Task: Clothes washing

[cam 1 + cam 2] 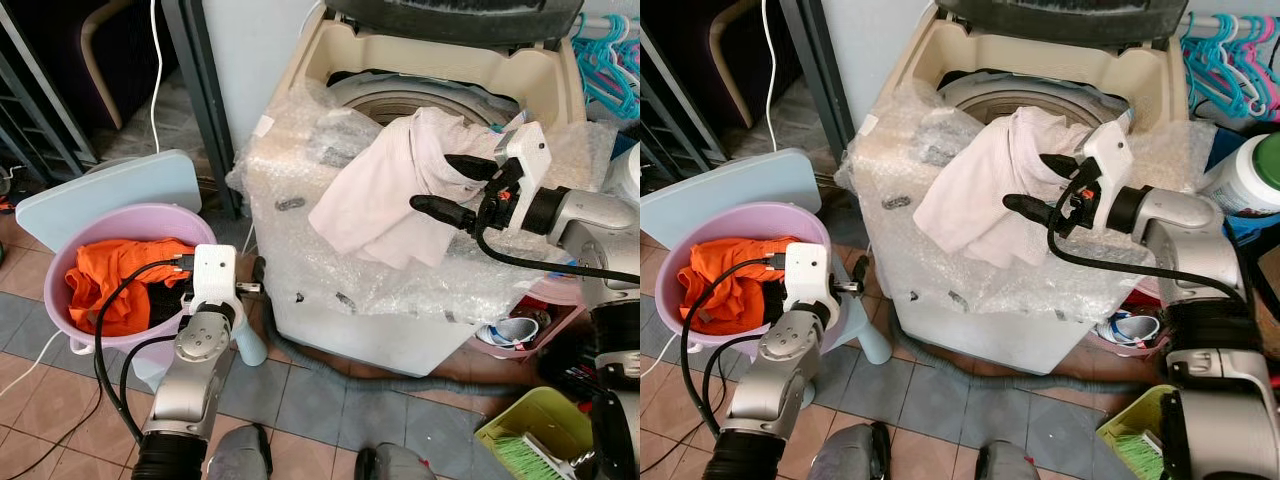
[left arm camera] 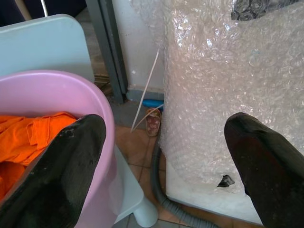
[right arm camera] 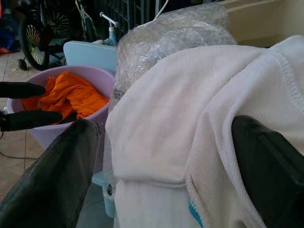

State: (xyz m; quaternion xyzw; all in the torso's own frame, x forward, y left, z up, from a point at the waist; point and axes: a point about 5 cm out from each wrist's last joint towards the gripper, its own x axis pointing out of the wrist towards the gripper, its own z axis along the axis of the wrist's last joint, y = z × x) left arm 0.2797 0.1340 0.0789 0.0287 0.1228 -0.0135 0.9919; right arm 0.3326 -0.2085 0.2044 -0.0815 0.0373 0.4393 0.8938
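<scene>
- Where the bubble-wrapped washing machine (image 1: 400,290) stands, a white garment (image 1: 385,190) drapes over its front rim.
- The right gripper (image 1: 445,185) hovers against the garment, fingers spread wide, gripping nothing.
- The left gripper (image 2: 161,166), also wide apart, hangs beside the pink basin (image 1: 110,225) holding orange clothes (image 1: 110,275).

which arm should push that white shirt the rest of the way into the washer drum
Right. The right gripper is open right at the white shirt, which is draped over the washer rim beside the drum. The left gripper is open down low, between the pink basin and the washer's front.
</scene>
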